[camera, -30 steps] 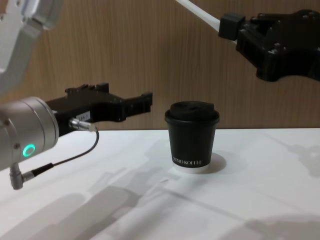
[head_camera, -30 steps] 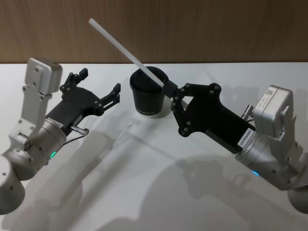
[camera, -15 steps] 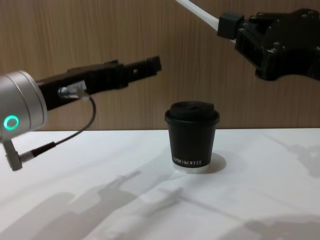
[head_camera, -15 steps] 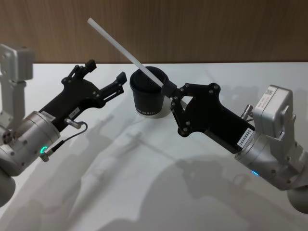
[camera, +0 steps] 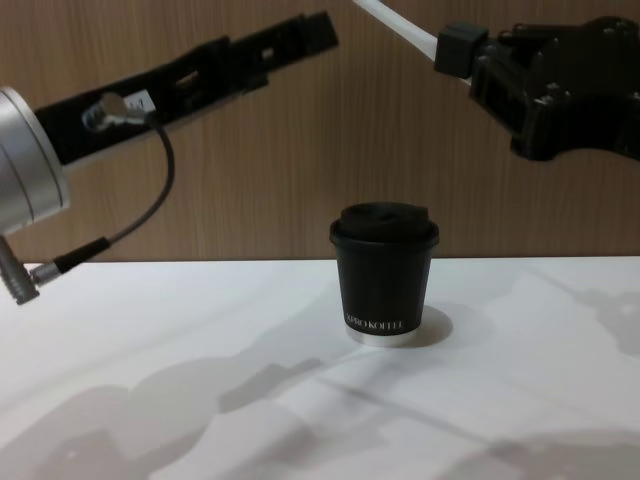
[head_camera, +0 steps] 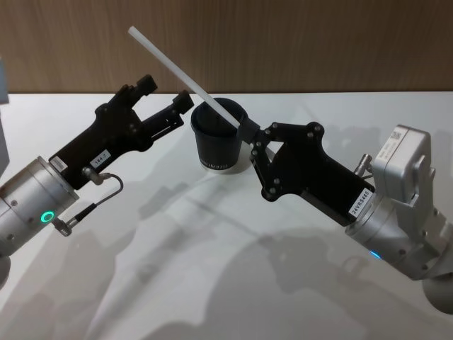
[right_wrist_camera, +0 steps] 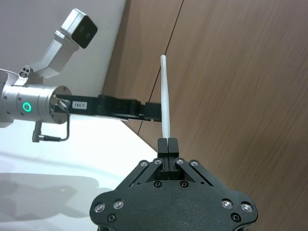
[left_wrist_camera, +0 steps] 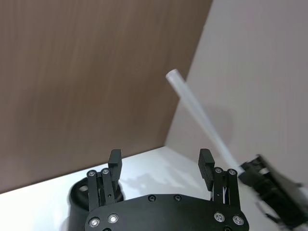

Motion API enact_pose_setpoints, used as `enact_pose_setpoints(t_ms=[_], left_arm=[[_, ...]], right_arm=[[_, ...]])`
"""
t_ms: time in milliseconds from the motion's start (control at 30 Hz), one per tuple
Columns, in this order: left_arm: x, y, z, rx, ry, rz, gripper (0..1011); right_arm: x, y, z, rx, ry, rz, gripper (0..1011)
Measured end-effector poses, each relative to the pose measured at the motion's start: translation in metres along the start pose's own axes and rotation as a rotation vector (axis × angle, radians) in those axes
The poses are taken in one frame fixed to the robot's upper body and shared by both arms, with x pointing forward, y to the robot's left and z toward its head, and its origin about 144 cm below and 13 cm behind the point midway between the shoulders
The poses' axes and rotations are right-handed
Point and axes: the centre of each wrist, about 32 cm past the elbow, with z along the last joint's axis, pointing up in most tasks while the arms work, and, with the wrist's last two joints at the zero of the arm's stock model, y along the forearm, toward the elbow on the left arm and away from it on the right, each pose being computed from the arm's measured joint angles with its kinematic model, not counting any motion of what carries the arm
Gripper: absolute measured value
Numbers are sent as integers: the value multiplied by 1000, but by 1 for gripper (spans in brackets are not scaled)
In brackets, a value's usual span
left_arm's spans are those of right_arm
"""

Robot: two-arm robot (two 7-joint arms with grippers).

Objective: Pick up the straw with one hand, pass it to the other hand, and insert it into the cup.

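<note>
From my station I could read three things. White lettering (camera: 377, 323) low on the small black lidded paper cup (camera: 384, 262) ended in "KOFFEE"; its first word looked like "XPRO", though I wasn't sure. A small white sticker (right_wrist_camera: 79, 104) on the black body of the left claw (head_camera: 165, 93) read "184-7". A long white label (head_camera: 359, 201) on the black body of the right claw (head_camera: 249, 130) read "24VRS485". The square code patch (head_camera: 396, 134) on the silver housing (head_camera: 410, 166) behind it was too fine to read.
</note>
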Motion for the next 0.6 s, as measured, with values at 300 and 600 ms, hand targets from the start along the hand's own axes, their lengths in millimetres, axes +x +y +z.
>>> enact_pose_setpoints(t_ms=[300, 600], left_arm=[[5, 2, 6, -43, 75, -131, 1000], [12, 8, 13, -55, 106, -247, 1000]], right_arm=[[0, 0, 0, 0, 0, 0, 5], [0, 0, 0, 0, 0, 0, 5]])
